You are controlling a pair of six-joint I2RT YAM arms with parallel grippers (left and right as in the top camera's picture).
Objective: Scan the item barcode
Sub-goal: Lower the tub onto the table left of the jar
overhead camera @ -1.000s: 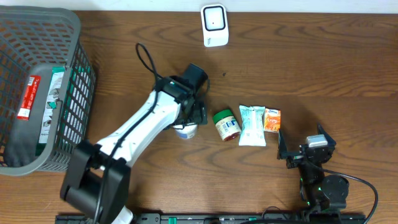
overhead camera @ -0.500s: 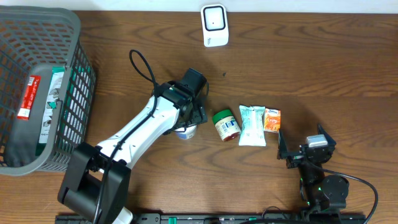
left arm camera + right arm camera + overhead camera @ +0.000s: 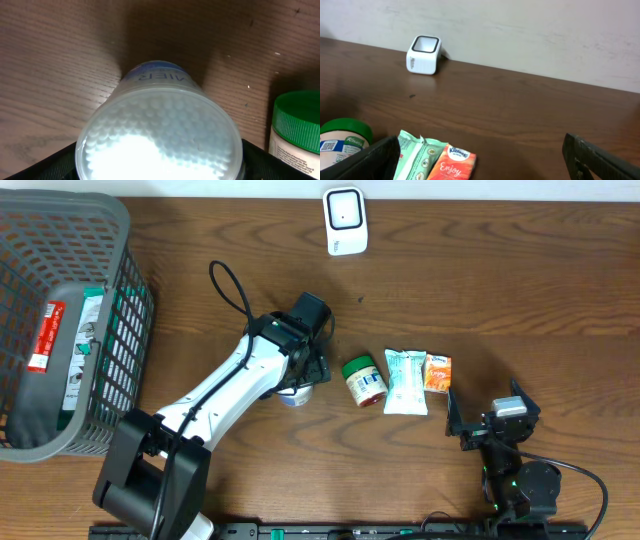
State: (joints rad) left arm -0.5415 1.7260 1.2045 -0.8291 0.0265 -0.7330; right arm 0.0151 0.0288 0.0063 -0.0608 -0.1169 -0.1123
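A clear round tub (image 3: pixel 159 131) with a blue-printed label and a white pebbled base fills the left wrist view. It stands on the table (image 3: pixel 520 290) left of a green-lidded jar (image 3: pixel 363 378). My left gripper (image 3: pixel 297 388) is down over the tub, open, with a black finger (image 3: pixel 55 162) on each side of it. Whether the fingers touch it I cannot tell. Most of the tub (image 3: pixel 294 396) is hidden under the wrist in the overhead view. The white scanner (image 3: pixel 344 220) stands at the table's far edge. My right gripper (image 3: pixel 488 420) rests open at the front right, holding nothing.
A green packet (image 3: pixel 406 380) and an orange Kleenex pack (image 3: pixel 437 373) lie right of the jar. A grey plastic basket (image 3: pixel 70 202) with packaged goods stands at the far left. The right wrist view shows the scanner (image 3: pixel 423 48), the jar (image 3: pixel 342 140) and the packs (image 3: pixel 452 162).
My left wrist shifted slightly left and settled lower over the tub, and its cable loop swung left. The right arm stayed still.
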